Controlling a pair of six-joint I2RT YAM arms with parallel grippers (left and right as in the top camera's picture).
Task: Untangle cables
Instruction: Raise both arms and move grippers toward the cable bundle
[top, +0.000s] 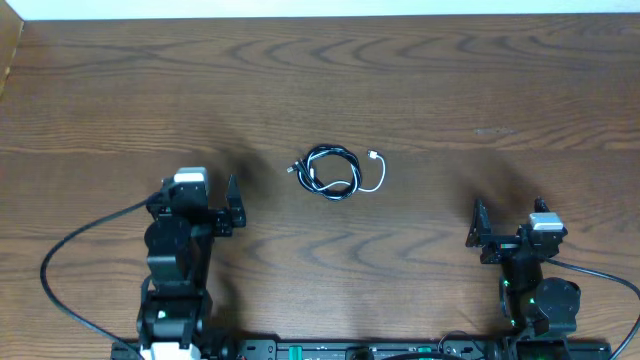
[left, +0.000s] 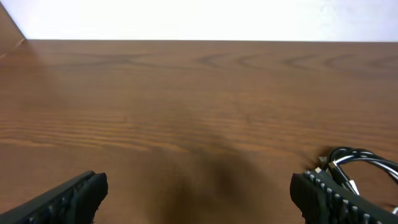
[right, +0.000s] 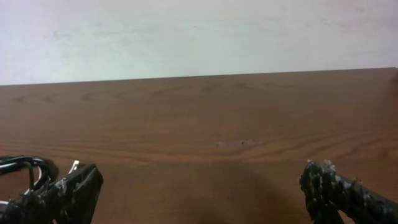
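Facing a small knot of cords, two robot arms sit at a wooden table (top: 450, 90).
Nearest the base, the left gripper (left: 199, 186) and right gripper (right: 199, 180) both stand spread wide, grasping nothing. Farther out, at mid-table between them, the black cable (top: 316, 170) lies coiled, the white cable (top: 382, 175) tangled in it and curving out to the right.

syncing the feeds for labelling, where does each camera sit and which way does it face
Overhead: above the brown wooden table, looking straight down on the tangled thin black and white cords; left hand and right hand show near the bottom.
Left wrist: low behind the left hand, facing across the table to its far edge; its open fingers show.
Right wrist: likewise behind the right hand.
Shared: every view catches the cords.
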